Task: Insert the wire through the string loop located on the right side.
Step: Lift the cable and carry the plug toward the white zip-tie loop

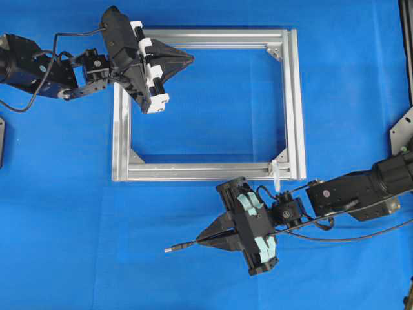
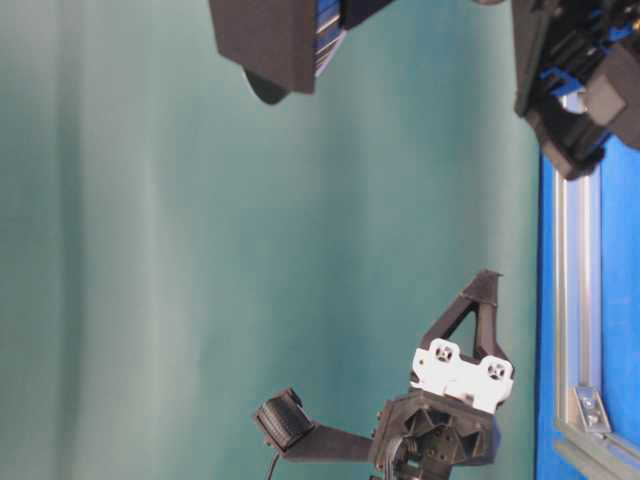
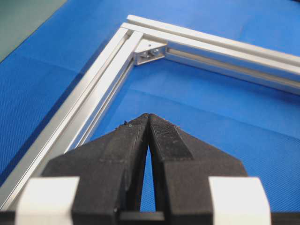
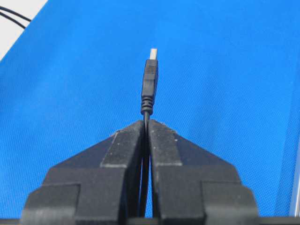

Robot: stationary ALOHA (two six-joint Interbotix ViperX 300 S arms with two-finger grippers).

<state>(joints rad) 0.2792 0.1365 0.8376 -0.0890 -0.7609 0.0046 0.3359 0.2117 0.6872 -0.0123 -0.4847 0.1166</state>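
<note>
Wire (image 1: pixel 184 245) clamped in right tool (image 1: pixel 205 240), at the near side of the blue counter (image 1: pixel 335 97). Fingers (image 4: pixel 161 140) pressed together on the cable just behind the plug; plug sticks out past the tips, pointing left in the overhead view, silvery end foremost. Rest of the cable trails back to the right past the arm.

Just beyond that tool, string loop (image 1: pixel 275 174): small whitish tie at the near right corner of the metal frame (image 1: pixel 292 97), hanging over the near rail. Plug lies well left of and nearer than the loop, not touching it.

Frame lies flat on the counter, rectangular, with corner brackets inside.

Left tool (image 1: pixel 188 58) at the far left corner, over the frame opening, tips pointing right. Fingers (image 3: pixel 136 136) fully together, holding nothing.
</note>
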